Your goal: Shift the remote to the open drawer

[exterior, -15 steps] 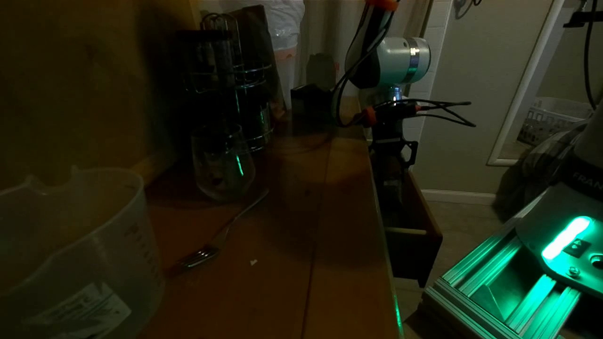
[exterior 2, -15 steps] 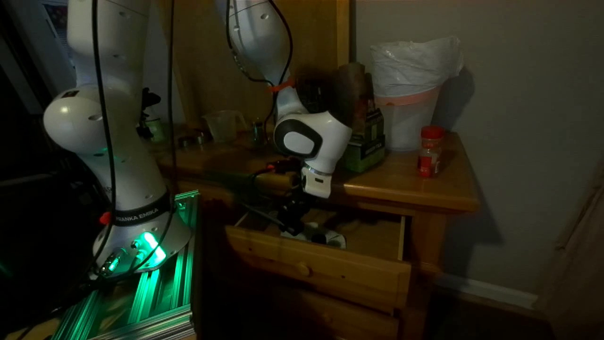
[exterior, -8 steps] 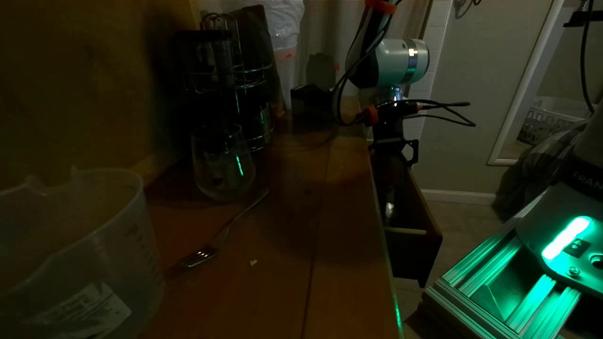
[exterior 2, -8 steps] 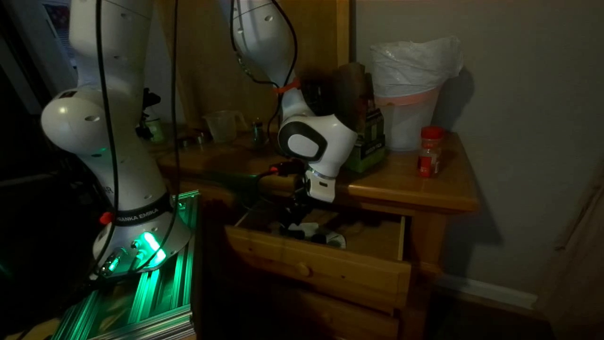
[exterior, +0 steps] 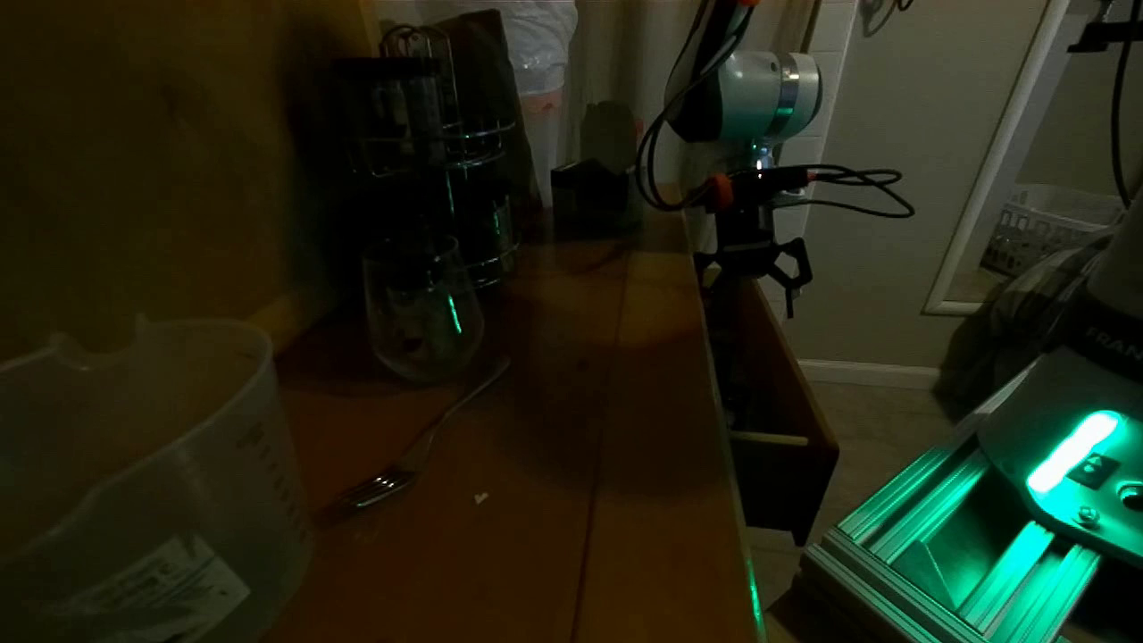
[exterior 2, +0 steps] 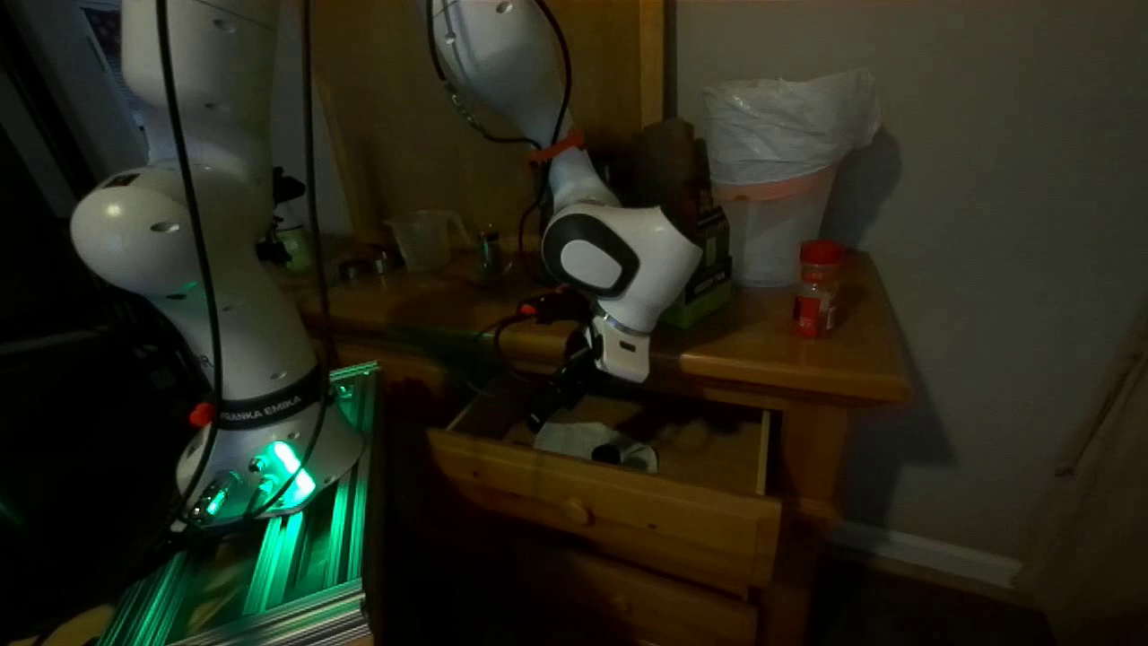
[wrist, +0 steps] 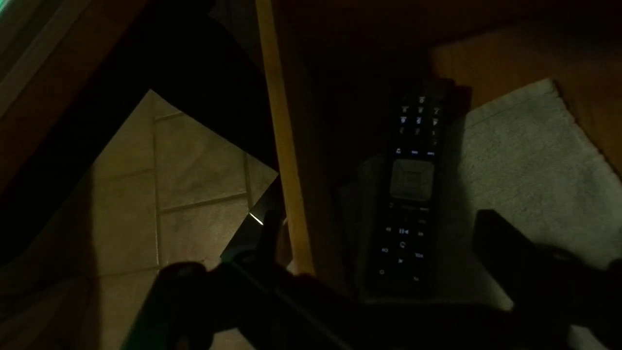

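Observation:
The black remote lies in the open drawer, lengthwise along the wall with the pale rim, mostly over a pale cloth. Its buttons face up. My gripper is over it in the wrist view, fingers spread wide on either side and touching nothing that I can see. One finger is over the cloth, the opposite one outside the drawer's rim. In an exterior view the gripper hangs above the drawer with its jaws apart. The remote cannot be made out in either exterior view.
On the wooden top stand a clear measuring cup, a stemless glass and a wire rack. A fork lies there too. A red-lidded jar, a green box and a bagged bin stand at the far end.
The jaws have opened and the gripper has risen above the drawer. A slim dark bar that stuck out from the jaws a second ago is gone from them.

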Robot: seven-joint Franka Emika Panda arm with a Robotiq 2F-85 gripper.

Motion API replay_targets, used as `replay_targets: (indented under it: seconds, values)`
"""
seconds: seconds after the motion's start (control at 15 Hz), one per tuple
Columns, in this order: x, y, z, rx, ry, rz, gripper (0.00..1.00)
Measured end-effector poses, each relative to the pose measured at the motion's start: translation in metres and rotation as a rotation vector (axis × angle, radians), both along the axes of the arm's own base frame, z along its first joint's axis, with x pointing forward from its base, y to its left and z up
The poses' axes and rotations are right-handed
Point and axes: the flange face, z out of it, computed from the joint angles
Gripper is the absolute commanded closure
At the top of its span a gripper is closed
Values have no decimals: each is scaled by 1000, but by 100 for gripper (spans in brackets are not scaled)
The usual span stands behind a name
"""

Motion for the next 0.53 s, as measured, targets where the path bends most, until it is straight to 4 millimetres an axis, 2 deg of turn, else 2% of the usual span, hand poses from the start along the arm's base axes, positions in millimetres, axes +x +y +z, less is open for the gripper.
replay_targets:
  seconds: [0.27, 0.53]
  values:
    - [11, -22, 65, 26, -96, -8, 0]
    - [6, -37, 138, 22, -229, 88, 0]
